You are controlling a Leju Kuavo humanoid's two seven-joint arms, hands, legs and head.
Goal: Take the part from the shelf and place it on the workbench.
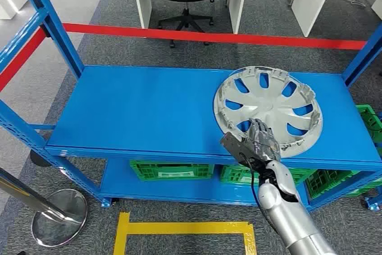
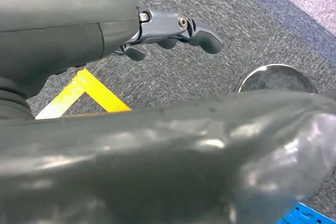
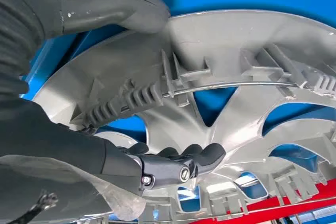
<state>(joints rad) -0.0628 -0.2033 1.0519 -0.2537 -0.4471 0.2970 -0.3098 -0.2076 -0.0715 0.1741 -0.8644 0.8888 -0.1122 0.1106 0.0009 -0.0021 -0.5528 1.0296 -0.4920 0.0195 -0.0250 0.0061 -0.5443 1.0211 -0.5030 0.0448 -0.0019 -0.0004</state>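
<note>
The right hand [image 1: 262,141] is open over the near rim of the hubcap [image 1: 270,107], which lies flat ahead of it on the shelf [image 1: 135,111].

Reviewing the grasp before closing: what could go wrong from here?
1. The right hand does not hold the hubcap yet, thumb and fingers both above it; held only at its near rim, the wide disc may tilt or slip when lifted.
2. The hubcap lies close to the shelf front edge, so a slip could drop it to the floor.
</note>
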